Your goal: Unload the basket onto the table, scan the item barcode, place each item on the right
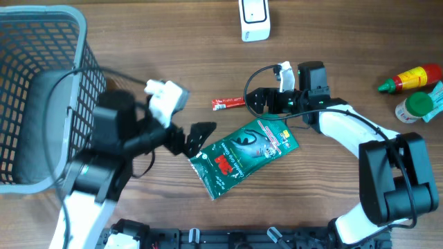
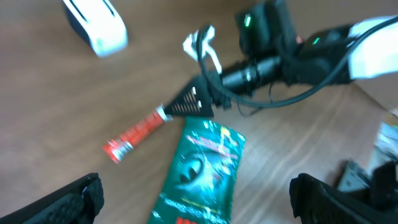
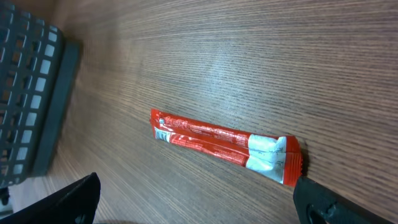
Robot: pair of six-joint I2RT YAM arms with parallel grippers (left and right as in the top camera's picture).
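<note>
Left gripper [image 1: 199,138]: jaws spread and empty, high above the table off the far-left corner of the green pouch [image 1: 243,155], which lies flat at mid-table.
Right gripper [image 1: 253,101]: jaws spread, holding nothing, lined up on the red sachet stick [image 3: 224,142] beyond the pouch.
Item: I judge it to be the stick. The pouch could equally be meant.
Step in hand: pick up the stick. Close across its narrow width near the middle, so both ends stay uncovered. A small pale patch at its left end may be the code, but it is too small to tell.
Scanner [image 1: 254,19]: white, at the far edge, well apart from the stick.
Around: wire basket [image 1: 79,41] far left; sauce bottle [image 1: 408,79] and green-capped jar [image 1: 415,105] far right.
In the way: the pouch's far edge and the right arm's looping cable sit close to the stick.
</note>
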